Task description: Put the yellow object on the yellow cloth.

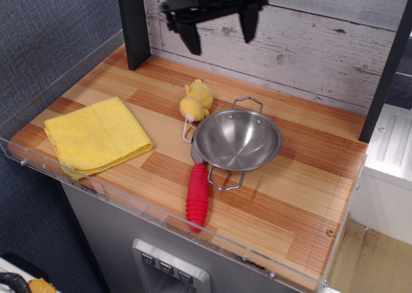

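A: What lies nearest the camera, farthest from the black two-fingered gripper [219, 32]?

B: A red ribbed handle [197, 197], well below the gripper and slightly to the right of its left finger, at the front of the striped wooden counter [296, 196]. Its far end touches the round stainless steel bowl with wire handles [237, 140], which sits below and a little right of the gripper.

A: And the folded square bright yellow cloth [95, 135]?

B: Flat on the counter, far down and to the left of the gripper, nothing on it.

A: The small lumpy pale-yellow toy [196, 100]?

B: On the wood below the gripper, just beside the bowl's left rim, well apart from the cloth; its white string loop [187, 131] trails toward the bowl.

A: The gripper itself?

B: High against the whitewashed plank wall [322, 42], fingers spread wide, holding nothing.
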`<action>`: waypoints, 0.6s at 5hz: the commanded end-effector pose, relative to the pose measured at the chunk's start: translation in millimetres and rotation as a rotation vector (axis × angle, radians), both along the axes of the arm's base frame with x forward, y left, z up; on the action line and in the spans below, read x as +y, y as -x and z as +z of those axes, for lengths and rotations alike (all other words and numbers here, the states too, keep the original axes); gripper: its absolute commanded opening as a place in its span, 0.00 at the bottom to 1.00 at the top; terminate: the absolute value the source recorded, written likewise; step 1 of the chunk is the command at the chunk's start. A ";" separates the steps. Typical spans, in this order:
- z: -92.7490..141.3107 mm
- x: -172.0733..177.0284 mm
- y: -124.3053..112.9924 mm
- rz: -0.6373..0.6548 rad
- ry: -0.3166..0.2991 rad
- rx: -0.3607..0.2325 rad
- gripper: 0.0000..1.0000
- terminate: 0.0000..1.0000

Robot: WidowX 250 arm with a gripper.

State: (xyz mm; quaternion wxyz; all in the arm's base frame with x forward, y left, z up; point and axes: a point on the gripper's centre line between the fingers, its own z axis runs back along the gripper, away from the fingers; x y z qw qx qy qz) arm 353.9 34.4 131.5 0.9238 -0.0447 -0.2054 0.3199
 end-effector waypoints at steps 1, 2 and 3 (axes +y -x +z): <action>-9.6 34.4 -3.6 0.055 -0.020 0.003 1.00 0.00; -24.1 46.4 -9.6 0.068 -0.021 0.023 1.00 0.00; -40.7 52.7 -13.5 0.075 -0.020 0.050 1.00 0.00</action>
